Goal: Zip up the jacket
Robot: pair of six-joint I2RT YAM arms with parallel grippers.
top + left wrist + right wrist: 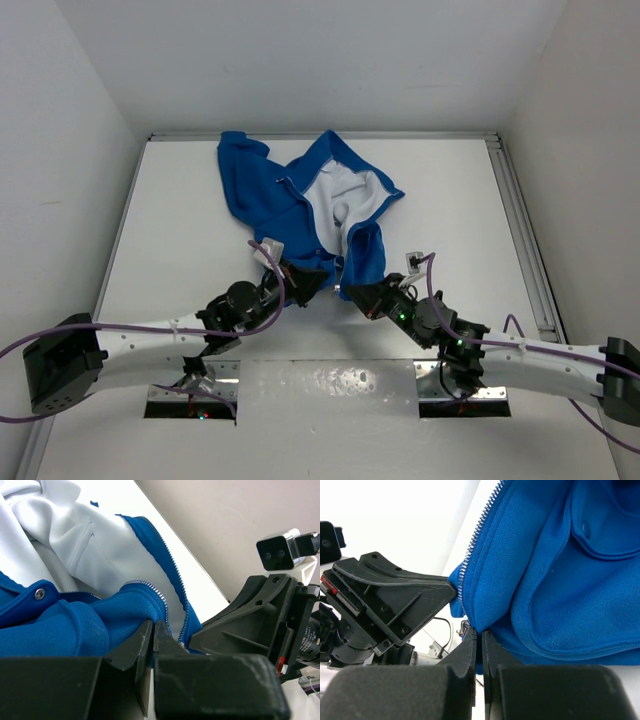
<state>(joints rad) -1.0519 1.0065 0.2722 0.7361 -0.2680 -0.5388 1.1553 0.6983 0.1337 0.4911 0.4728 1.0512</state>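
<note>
The blue jacket [262, 190] lies open on the white table [180, 230], its white lining [340, 200] facing up. My left gripper [316, 284] is shut on the lower front edge of one panel; in the left wrist view its jaws [153, 626] pinch blue fleece [60, 625] beside the silver zipper teeth [172, 567]. My right gripper [347, 292] is shut on the other panel's lower edge [545, 580], just beside the left one. In the right wrist view its jaws [480, 632] clamp fabric under the zipper teeth [475, 535], and a small metal zipper piece [465, 628] shows at the left fingertip.
White walls close in the table on three sides, and a metal rail [522, 225] runs along its right edge. Purple cables [270, 262] loop off both arms. The right arm's wrist camera [280, 552] sits close to the left gripper.
</note>
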